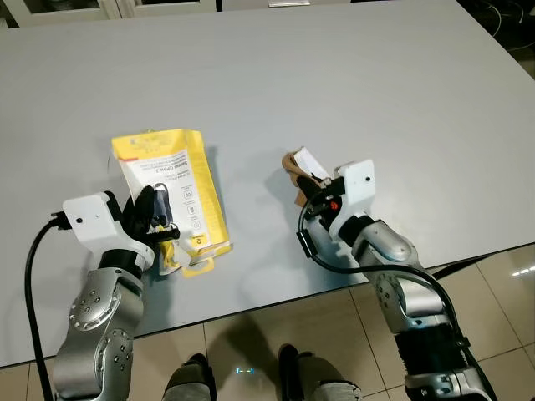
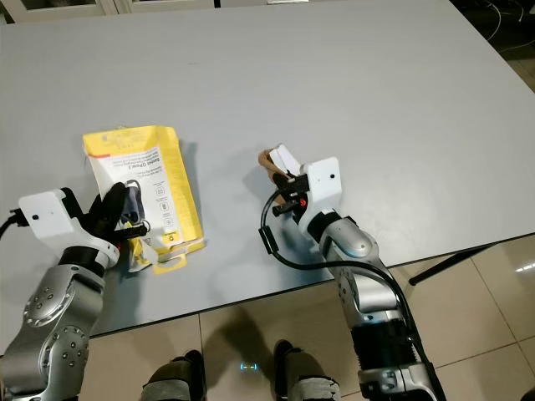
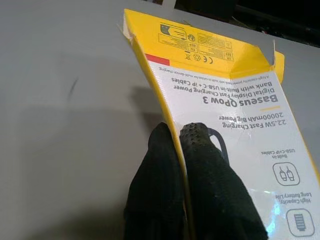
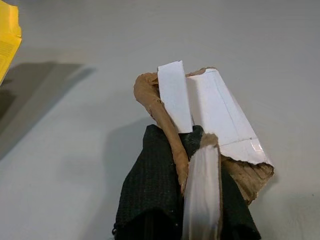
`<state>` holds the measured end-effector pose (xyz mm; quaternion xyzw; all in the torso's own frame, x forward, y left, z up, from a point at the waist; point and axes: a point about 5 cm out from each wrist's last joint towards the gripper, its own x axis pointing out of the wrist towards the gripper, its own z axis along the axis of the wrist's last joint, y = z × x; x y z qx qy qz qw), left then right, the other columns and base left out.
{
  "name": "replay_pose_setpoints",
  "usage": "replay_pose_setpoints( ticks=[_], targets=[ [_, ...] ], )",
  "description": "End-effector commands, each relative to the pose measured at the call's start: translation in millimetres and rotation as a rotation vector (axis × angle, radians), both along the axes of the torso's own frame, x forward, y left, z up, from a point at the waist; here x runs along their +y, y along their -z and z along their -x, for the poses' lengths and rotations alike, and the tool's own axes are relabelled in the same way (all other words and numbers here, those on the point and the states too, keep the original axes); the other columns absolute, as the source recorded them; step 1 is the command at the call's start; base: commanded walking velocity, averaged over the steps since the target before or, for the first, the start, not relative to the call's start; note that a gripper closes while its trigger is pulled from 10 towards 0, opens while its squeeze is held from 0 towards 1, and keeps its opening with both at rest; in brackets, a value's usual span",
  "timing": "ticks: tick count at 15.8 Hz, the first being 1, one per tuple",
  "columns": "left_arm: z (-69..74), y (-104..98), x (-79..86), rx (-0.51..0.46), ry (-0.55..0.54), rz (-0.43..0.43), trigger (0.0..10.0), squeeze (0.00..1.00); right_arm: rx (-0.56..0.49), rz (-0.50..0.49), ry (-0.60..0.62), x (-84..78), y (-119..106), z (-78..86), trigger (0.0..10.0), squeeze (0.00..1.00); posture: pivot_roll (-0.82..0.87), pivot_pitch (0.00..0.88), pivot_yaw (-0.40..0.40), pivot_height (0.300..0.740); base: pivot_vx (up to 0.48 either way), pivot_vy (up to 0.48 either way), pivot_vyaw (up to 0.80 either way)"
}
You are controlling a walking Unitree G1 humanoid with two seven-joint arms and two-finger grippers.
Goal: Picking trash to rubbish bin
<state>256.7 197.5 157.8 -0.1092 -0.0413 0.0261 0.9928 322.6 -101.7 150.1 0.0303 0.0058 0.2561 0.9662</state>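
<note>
A flattened yellow and white power bank box is held just above the grey table at my front left. My left gripper is shut on its left edge; in the left wrist view both black fingers pinch the yellow cardboard. At my front right, my right gripper is shut on a crumpled scrap of brown and white cardboard. The right wrist view has that scrap clamped between the fingers, its far end resting on or just above the table.
The table's near edge runs just in front of my body, with beige tiled floor below and to the right. The table's right edge slants away at the far right.
</note>
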Motion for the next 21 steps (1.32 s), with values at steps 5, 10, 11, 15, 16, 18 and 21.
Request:
replay_pose_setpoints(
  ticks=[5,10,11,15,16,18,21],
  targets=[
    [4.1,-8,24.7,0.005,-0.035,-0.136,0.0,0.00,-0.026,-0.020,0.005,5.6,-6,-11.8,10.0,0.00,0.02,0.125,-0.059,0.740,0.000,0.000,0.00],
    [-0.2,-1,11.3,0.012,-0.106,-0.177,10.0,0.00,-0.035,-0.032,0.029,5.8,-8,-19.7,10.0,0.00,0.01,0.089,-0.062,0.740,0.000,0.000,0.00],
    [-2.2,-2,8.6,0.002,-0.109,-0.159,10.0,0.00,-0.033,-0.032,0.031,5.7,-7,-19.8,10.0,0.00,0.01,0.083,-0.063,0.740,0.000,0.000,-0.67],
    [-10.2,-3,5.7,-0.011,-0.149,-0.126,10.0,0.00,-0.031,-0.038,0.035,6.4,-5,-19.8,10.0,0.00,0.00,0.076,-0.062,0.740,0.000,0.000,-0.78],
    [-10.9,-3,5.5,-0.011,-0.148,-0.128,10.0,0.00,-0.033,-0.039,0.036,6.6,-6,-19.9,10.0,0.00,0.00,0.076,-0.062,0.740,0.000,0.000,-0.78],
    [-11.6,-2,5.5,-0.008,-0.133,-0.140,10.0,0.00,-0.035,-0.040,0.039,6.0,-6,-20.5,10.0,0.00,0.00,0.076,-0.062,0.740,0.000,0.000,-0.78],
    [-13.2,2,4.5,0.012,-0.133,-0.103,10.0,0.00,-0.032,-0.042,0.044,5.7,-5,-19.7,10.0,0.00,-0.01,0.078,-0.053,0.740,0.000,0.000,-0.78]
  ],
)
